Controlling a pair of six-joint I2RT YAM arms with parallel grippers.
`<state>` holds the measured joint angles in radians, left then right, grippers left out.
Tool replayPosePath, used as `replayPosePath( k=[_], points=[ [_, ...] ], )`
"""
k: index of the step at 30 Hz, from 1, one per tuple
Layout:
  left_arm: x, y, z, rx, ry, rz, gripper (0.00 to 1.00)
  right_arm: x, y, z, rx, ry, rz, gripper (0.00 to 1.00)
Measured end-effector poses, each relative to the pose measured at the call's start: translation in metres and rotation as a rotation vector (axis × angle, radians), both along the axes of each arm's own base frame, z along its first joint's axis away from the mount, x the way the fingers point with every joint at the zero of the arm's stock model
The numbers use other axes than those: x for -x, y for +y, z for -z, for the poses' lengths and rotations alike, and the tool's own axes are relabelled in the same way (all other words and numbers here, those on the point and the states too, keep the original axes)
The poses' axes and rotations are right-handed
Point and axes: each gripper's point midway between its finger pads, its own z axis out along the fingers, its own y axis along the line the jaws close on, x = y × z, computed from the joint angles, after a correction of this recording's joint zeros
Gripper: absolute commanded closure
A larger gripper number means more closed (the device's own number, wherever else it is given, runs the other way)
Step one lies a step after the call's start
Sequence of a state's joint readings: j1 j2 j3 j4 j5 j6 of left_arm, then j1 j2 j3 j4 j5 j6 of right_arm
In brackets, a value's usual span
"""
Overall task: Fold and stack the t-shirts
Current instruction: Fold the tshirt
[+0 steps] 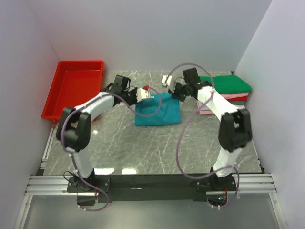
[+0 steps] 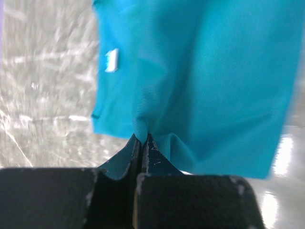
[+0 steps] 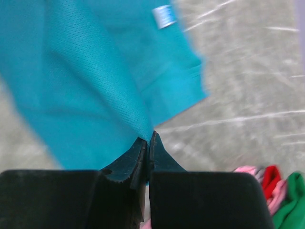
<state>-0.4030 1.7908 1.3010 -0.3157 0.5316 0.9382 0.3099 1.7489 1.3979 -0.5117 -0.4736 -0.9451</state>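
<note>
A teal t-shirt (image 1: 158, 110) hangs between my two grippers above the middle of the table, its lower part resting on the marble top. My left gripper (image 1: 148, 95) is shut on its left upper edge; in the left wrist view the cloth (image 2: 205, 81) runs up from my pinched fingertips (image 2: 142, 138), with a small white neck label (image 2: 111, 60) at the left. My right gripper (image 1: 174, 93) is shut on the right upper edge; the right wrist view has the cloth (image 3: 90, 81) leaving my fingertips (image 3: 148, 138), label (image 3: 164, 15) at the top.
A red plastic tray (image 1: 74, 88) stands at the back left. A stack of folded t-shirts (image 1: 228, 87), green on top over red and pink, lies at the back right, also seen as a folded stack (image 3: 274, 193). White walls close in both sides and the back.
</note>
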Motion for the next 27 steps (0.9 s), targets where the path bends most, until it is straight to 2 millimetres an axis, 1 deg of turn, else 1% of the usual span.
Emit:
replayPosePath(
  k=[2,4,6,8,11,13,15,18,19,20,21,23,24,26,27],
  points=[
    [-0.027,0.007,0.011,0.0,0.01,-0.03,1.0,-0.034,0.005,0.002,-0.008,-0.011,0.055,1.0],
    [-0.048,0.017,0.03,-0.005,0.03,-0.065,1.0,-0.064,0.008,0.013,-0.013,-0.012,0.108,1.0],
    [-0.064,0.025,0.05,-0.015,0.056,-0.1,1.0,-0.085,0.01,0.026,-0.008,-0.003,0.152,1.0],
    [-0.08,0.028,0.068,-0.022,0.071,-0.124,1.0,-0.102,0.011,0.042,-0.002,0.01,0.19,1.0],
    [-0.096,0.025,0.082,-0.027,0.072,-0.143,1.0,-0.115,0.009,0.065,0.02,0.036,0.239,1.0],
    [-0.106,0.023,0.081,-0.022,0.054,-0.15,1.0,-0.119,0.005,0.072,0.033,0.043,0.263,1.0],
    [-0.115,0.021,0.074,-0.011,0.023,-0.158,1.0,-0.119,0.002,0.074,0.041,0.045,0.28,1.0],
    [-0.122,0.019,0.069,0.004,-0.005,-0.167,1.0,-0.125,0.0,0.069,0.032,0.027,0.306,1.0],
    [-0.123,0.019,0.069,0.006,-0.007,-0.174,0.99,-0.127,-0.001,0.068,0.034,0.023,0.316,0.97],
    [-0.125,0.019,0.068,0.01,-0.01,-0.182,0.95,-0.128,-0.002,0.068,0.032,0.022,0.326,0.81],
    [-0.126,0.02,0.066,0.012,-0.016,-0.188,0.75,-0.128,-0.003,0.068,0.029,0.024,0.337,0.67],
    [-0.134,0.021,0.062,0.023,-0.03,-0.238,0.58,-0.132,-0.006,0.066,0.025,0.017,0.384,0.44],
    [-0.139,0.024,0.06,0.027,-0.042,-0.279,0.37,-0.137,-0.011,0.064,0.024,0.004,0.434,0.42],
    [-0.157,0.035,0.05,0.062,-0.064,-0.437,0.16,-0.146,-0.021,0.058,0.015,-0.026,0.54,0.4],
    [-0.164,0.041,0.044,0.083,-0.066,-0.528,0.1,-0.151,-0.025,0.054,0.005,-0.035,0.596,0.39]
  ],
)
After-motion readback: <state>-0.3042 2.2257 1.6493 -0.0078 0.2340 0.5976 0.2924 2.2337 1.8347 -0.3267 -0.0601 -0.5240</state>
